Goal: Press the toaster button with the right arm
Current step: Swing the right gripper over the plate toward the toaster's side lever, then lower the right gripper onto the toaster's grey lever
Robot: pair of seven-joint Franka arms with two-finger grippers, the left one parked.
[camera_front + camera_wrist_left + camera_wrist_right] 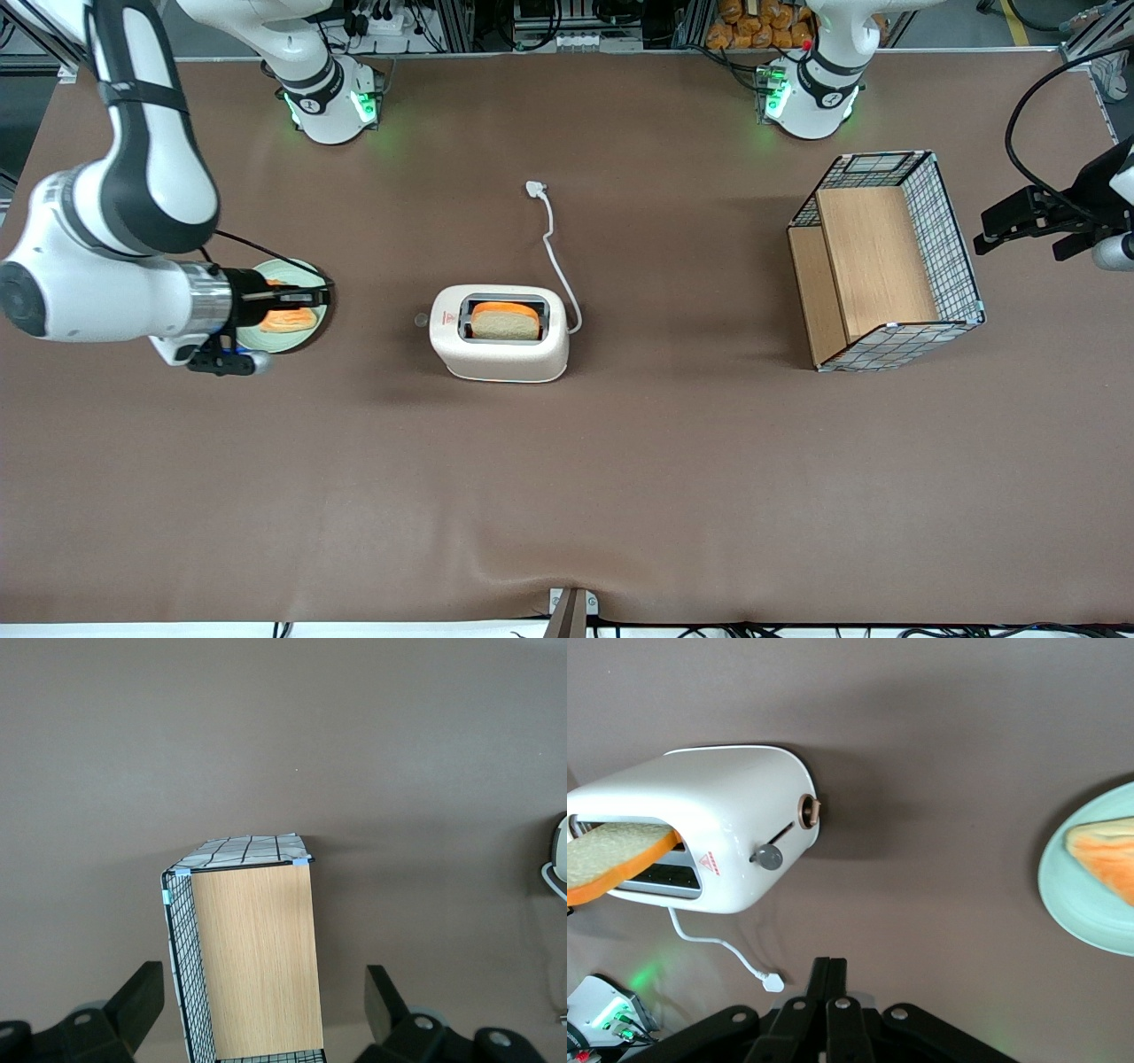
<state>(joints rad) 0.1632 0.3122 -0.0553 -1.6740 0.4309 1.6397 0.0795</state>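
The white toaster stands mid-table with a bread slice upright in its slot. Its small grey button sticks out of the narrow end that faces the working arm's end of the table, by the red mark. The right wrist view shows the toaster and the grey button beside a round ringed knob. My right gripper hangs above a pale green plate, well apart from the toaster. Its fingers are shut with nothing between them.
The pale green plate holds a slice of toast under the gripper. The toaster's white cord and plug trail toward the arm bases. A wire basket with wooden panels lies toward the parked arm's end.
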